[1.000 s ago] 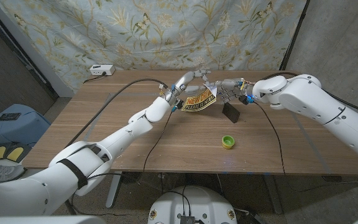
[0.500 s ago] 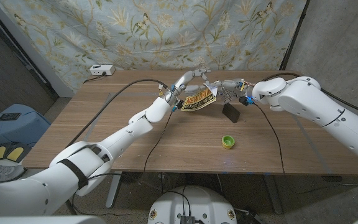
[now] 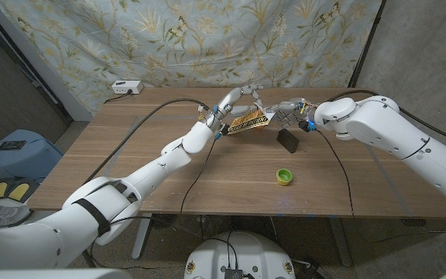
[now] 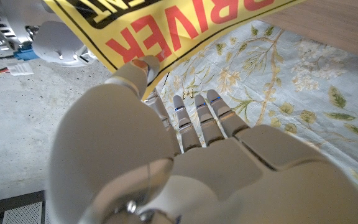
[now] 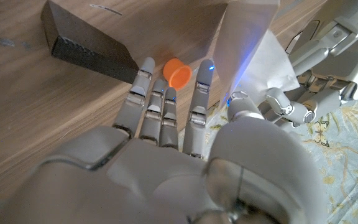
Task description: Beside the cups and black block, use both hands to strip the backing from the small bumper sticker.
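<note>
Two robot hands, left [image 3: 235,103] & right [image 3: 285,113], grip one sticker [image 3: 252,120]; one block [image 3: 288,140], one green cup [image 3: 284,177].

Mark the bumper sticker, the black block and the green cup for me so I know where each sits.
bumper sticker [image 3: 251,120], head view, on its yellow printed face between the two hands.
black block [image 3: 289,142], head view, on its dark front side.
green cup [image 3: 284,177], head view, on its rim.

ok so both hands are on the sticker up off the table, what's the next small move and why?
Probably ease the hands apart to start the peel. The left robot hand and the right robot hand each pinch an end of the yellow sticker, held in the air to the left of the black block; I can't see any backing lifted yet.
</note>
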Action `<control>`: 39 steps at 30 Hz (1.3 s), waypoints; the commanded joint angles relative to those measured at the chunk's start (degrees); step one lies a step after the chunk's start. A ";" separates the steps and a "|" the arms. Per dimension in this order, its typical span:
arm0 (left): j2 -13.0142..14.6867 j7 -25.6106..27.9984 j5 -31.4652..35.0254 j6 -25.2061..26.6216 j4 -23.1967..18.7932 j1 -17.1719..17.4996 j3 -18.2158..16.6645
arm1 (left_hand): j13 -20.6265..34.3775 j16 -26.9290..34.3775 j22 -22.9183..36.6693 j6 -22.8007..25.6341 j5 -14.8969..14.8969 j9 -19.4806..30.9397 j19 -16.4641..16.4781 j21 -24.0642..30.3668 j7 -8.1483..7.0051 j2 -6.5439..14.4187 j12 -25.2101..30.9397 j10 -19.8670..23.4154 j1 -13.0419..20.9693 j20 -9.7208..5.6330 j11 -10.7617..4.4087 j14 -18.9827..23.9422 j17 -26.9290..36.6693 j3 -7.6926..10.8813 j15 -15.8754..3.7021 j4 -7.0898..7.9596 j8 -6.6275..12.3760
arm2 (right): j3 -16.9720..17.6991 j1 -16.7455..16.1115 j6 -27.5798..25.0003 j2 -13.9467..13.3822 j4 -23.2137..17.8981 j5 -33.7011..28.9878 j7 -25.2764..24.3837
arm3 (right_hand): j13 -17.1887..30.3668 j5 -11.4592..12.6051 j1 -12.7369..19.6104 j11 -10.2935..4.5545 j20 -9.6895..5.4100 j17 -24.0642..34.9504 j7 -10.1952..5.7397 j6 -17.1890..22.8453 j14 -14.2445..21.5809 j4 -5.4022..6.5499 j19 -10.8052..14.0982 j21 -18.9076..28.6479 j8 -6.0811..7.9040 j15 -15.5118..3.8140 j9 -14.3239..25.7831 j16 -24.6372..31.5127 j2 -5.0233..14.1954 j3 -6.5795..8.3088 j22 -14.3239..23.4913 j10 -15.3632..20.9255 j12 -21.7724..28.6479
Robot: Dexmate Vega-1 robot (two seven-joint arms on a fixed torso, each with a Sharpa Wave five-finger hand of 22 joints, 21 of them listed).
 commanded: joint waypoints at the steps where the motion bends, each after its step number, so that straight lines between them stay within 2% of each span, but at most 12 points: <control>1: -0.56 1.04 0.65 -1.19 1.21 -0.46 0.39 | 0.13 -0.05 0.28 0.00 0.23 0.22 0.18 -0.05 0.11 -0.11 0.01 0.35 -0.36 -0.26 -0.02 0.15 0.13 0.54 -0.31 0.03 0.70 | 0.72 -0.81 -1.04 0.06 -1.01 -0.49 -2.31 | 0.00 0.43 1.74 -0.44 -0.49 0.07 -0.71 1.77 1.24 0.11 0.70 0.39 1.02 -0.13 0.52 0.53 0.03 0.80 0.12 1.46 0.41; 9: -0.57 1.36 0.86 -1.19 1.00 -0.35 0.46 | 0.23 -0.07 0.27 -0.33 0.24 0.24 0.17 -0.09 -0.01 -0.07 0.03 0.57 -0.47 -0.27 0.01 0.17 0.16 0.59 -0.45 0.07 0.82 | 0.98 -0.81 -2.01 -0.28 -1.47 -0.47 -2.68 | -0.10 0.33 5.85 -1.49 -1.40 0.24 -1.89 4.13 2.37 -0.18 1.11 0.22 2.46 -1.50 1.42 0.92 0.81 2.46 0.16 2.96 0.26; 22: 0.21 1.27 0.72 0.10 -1.36 0.89 0.23 | 0.39 -0.11 0.26 -0.30 0.26 0.09 -0.01 -0.22 0.15 -0.04 -0.09 0.52 -0.53 -0.35 0.05 0.22 0.18 0.70 -0.56 0.03 1.14 | 1.75 -1.27 -3.10 -0.96 -1.94 0.05 -3.11 | -0.12 0.19 7.41 -1.94 -1.80 0.40 -1.94 4.61 2.61 -0.02 1.18 0.12 2.98 -1.88 1.94 1.05 0.76 2.85 0.19 3.42 0.05; 24: 0.27 1.17 0.55 0.20 -1.53 1.01 0.18 | 0.41 -0.11 0.26 -0.34 0.27 0.03 -0.04 -0.24 0.17 -0.05 -0.10 0.55 -0.56 -0.33 -0.26 0.24 0.18 0.71 -0.54 0.02 1.17 | 1.71 -1.22 -3.06 -1.10 -2.00 -0.02 -3.02 | -0.12 0.18 7.56 -1.95 -1.86 0.43 -1.94 4.58 2.61 0.02 1.16 0.10 3.01 -1.89 2.01 1.07 0.75 2.87 0.19 3.47 0.03; 39: 0.99 0.55 -0.74 0.70 -2.47 1.79 -0.58 | 0.57 -0.20 0.26 -0.52 0.28 -0.04 -0.16 -0.36 0.07 -0.07 -0.21 0.57 -0.65 -0.49 0.09 0.13 0.19 0.83 -0.64 -0.01 1.51 | 2.44 -0.97 -5.09 -1.09 -2.24 0.86 -3.86 | -0.11 0.13 8.45 -2.22 -1.97 0.63 -1.92 4.64 2.77 0.28 1.25 0.04 3.36 -2.03 2.50 1.23 0.72 2.96 0.21 3.85 -0.15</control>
